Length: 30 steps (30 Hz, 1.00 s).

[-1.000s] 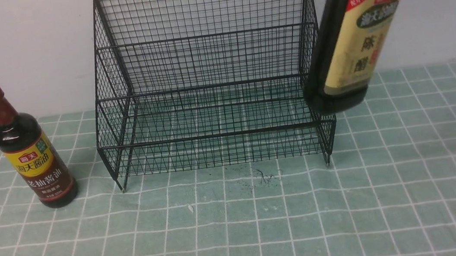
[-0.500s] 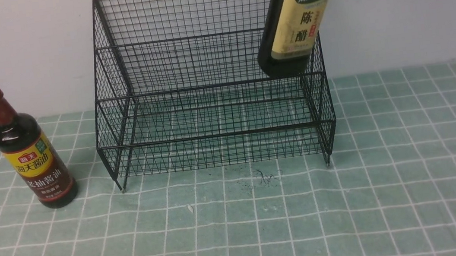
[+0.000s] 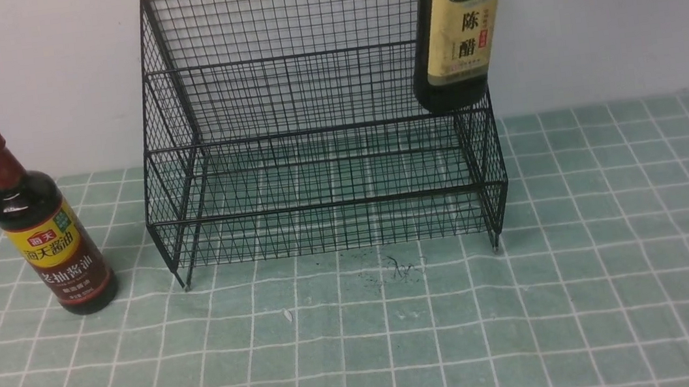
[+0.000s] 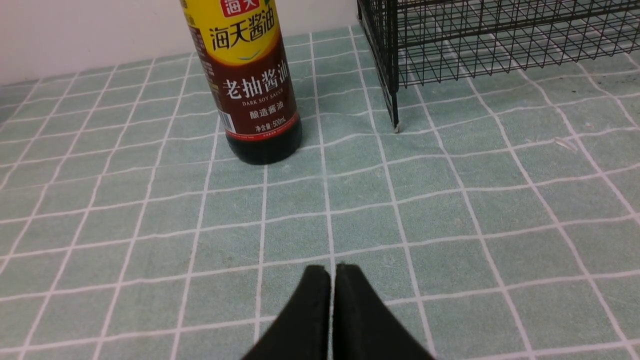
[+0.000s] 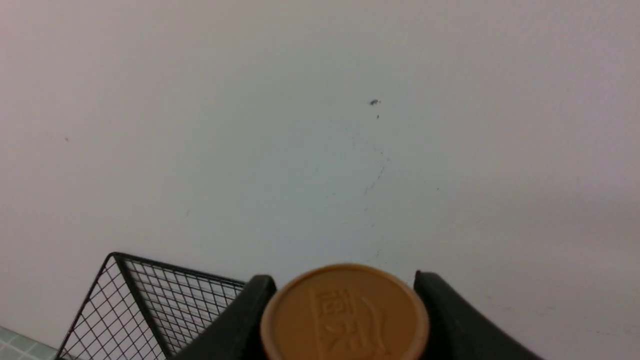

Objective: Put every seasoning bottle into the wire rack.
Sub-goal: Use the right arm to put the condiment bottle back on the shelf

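The black wire rack stands at the back middle of the table; its corner shows in the left wrist view and its top corner in the right wrist view. The flat bottle with the cream-and-green label hangs nearly upright in the air over the rack's right end, its base at upper-tier height. My right gripper is shut on this bottle below its tan cap. The round bottle with the dark-red neck stands on the table left of the rack. My left gripper is shut and empty, low over the cloth in front of it.
A green checked cloth covers the table. A pale wall stands right behind the rack. A small white scrap and dark specks lie in front of the rack.
The held cream-label bottle has moved back and to the left from beside the rack's right side to above its right end, then swung from tilted to nearly upright. The left arm has not moved.
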Motion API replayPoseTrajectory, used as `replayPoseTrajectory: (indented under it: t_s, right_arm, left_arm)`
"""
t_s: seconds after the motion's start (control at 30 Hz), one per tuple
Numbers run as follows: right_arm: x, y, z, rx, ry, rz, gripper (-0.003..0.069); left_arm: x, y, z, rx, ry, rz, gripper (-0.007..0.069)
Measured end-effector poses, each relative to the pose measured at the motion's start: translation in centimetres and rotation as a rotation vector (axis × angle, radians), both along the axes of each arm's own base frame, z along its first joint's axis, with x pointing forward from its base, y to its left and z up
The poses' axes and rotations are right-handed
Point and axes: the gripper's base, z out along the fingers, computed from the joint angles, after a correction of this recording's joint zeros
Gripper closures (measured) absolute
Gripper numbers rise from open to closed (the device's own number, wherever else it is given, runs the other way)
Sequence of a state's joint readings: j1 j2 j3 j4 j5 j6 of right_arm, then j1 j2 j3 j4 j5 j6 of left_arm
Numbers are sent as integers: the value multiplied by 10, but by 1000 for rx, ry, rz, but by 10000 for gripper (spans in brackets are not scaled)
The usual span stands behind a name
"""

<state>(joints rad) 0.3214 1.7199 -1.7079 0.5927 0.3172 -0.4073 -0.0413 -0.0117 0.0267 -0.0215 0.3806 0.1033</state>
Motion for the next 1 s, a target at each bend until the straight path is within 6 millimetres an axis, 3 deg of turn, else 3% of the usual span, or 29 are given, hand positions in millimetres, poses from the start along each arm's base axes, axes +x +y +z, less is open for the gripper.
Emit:
replayPoseTrajectory:
  t_s: [0.43, 0.8, 1.0]
  right_arm:
    - [20, 1, -18, 19, -24, -57, 334]
    - [28, 15, -66, -113, 214, 77, 334]
    - [25, 16, -73, -184, 265, 116, 334]
  left_arm:
    - [0, 0, 0, 0, 0, 0, 631]
    - [0, 0, 0, 0, 0, 0, 631]
    - [0, 0, 0, 0, 0, 0, 631]
